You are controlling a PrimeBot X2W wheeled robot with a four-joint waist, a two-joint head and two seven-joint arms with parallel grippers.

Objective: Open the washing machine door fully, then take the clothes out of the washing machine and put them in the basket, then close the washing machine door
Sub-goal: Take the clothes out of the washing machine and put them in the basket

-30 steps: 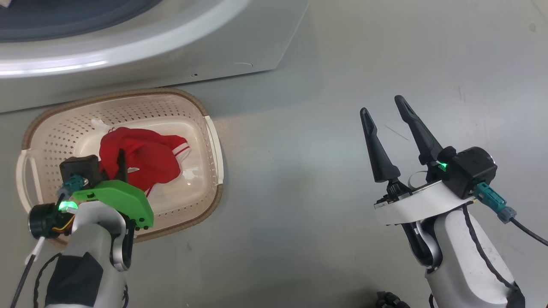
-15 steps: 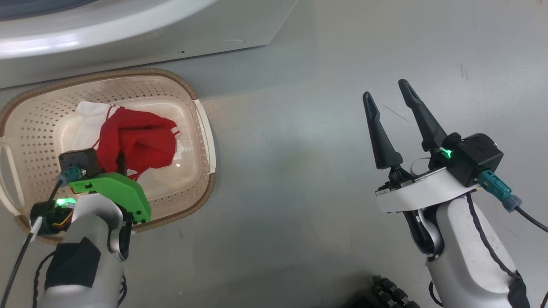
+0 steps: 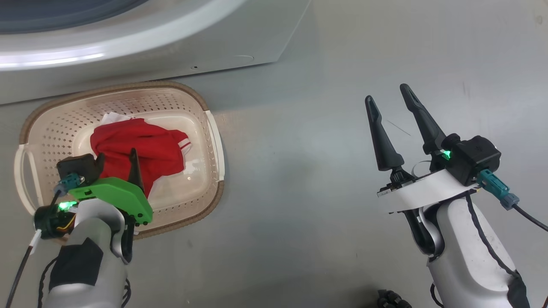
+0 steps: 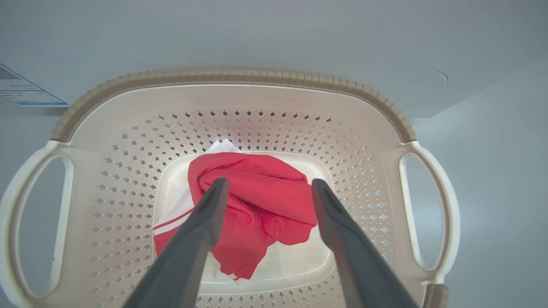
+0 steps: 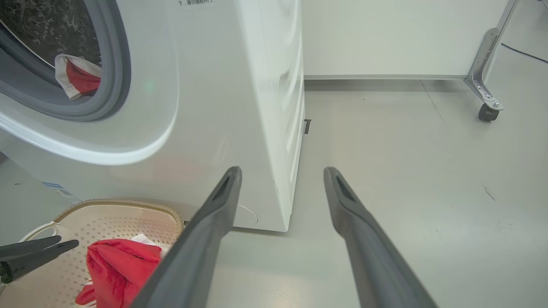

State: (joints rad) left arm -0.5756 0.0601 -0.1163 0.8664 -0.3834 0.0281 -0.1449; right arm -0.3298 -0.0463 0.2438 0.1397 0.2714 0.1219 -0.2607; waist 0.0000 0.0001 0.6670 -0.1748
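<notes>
The cream basket stands on the floor in front of the white washing machine. A red garment with white stripes lies in it. My left gripper hovers open just above that garment, and in the left wrist view the left gripper has its fingers spread either side of the cloth, not gripping it. My right gripper is open and empty over bare floor to the right. Another red and white garment rests in the drum opening. The washing machine door is out of view.
The machine's front corner stands just left of my right gripper. A blue label sits low on the machine front behind the basket rim. A metal leg with a caster stands far right near the wall.
My left gripper has gone from shut on the red garment to open, and the garment now lies loose in the basket. The head camera shifted a little. The right arm barely moved.
</notes>
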